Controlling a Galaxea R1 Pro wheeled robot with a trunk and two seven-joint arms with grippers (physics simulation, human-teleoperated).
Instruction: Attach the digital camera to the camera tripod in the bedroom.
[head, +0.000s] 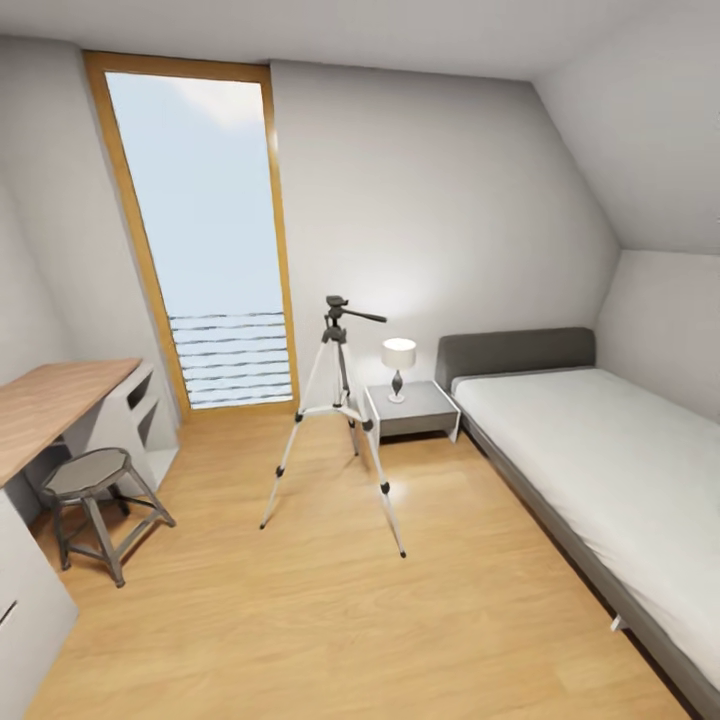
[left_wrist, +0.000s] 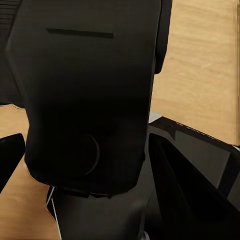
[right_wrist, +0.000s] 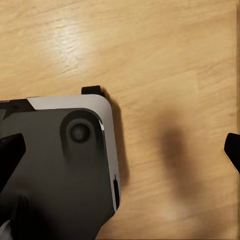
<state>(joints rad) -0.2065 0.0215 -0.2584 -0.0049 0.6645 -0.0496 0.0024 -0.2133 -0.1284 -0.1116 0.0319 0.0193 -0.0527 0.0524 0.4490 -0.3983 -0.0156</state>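
So far nothing looks attached: the tripod (head: 335, 420) stands bare-headed on the bedroom floor (head: 330, 610) between window and bed. No camera is recognisable, and whether the left gripper is closed is unclear.

Attic bedroom in a home.

Grey bed (head: 600, 450) with a padded headboard (head: 515, 352) under a sloping ceiling; small grey nightstand (head: 412, 408) just beside the bed's head, bearing a lit lamp (head: 398, 365). Tripod (head: 335, 420) standing on the light wood floor (head: 330, 620) near the nightstand, on the side away from the bed. Tall wood-framed window (head: 205, 235) in the wall beyond the tripod. Wooden-top desk (head: 50, 405) and metal stool (head: 95, 505) across the floor from the bed. Pale grey walls.
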